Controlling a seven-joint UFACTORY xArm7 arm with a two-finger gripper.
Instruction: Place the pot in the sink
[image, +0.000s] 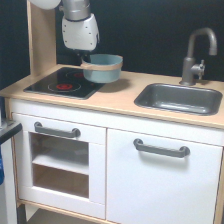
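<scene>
In the upper middle of the frame, the end effector (82, 56) seems to grasp the pot (102, 68) by its rim, above the stovetop (60, 85). Such an edge grip may slip before reaching the sink (179, 98).

The arm (79, 26) has a glossy white, rounded shell below a silver-grey metal ring joint, with a small dark part beneath the shell.
</scene>
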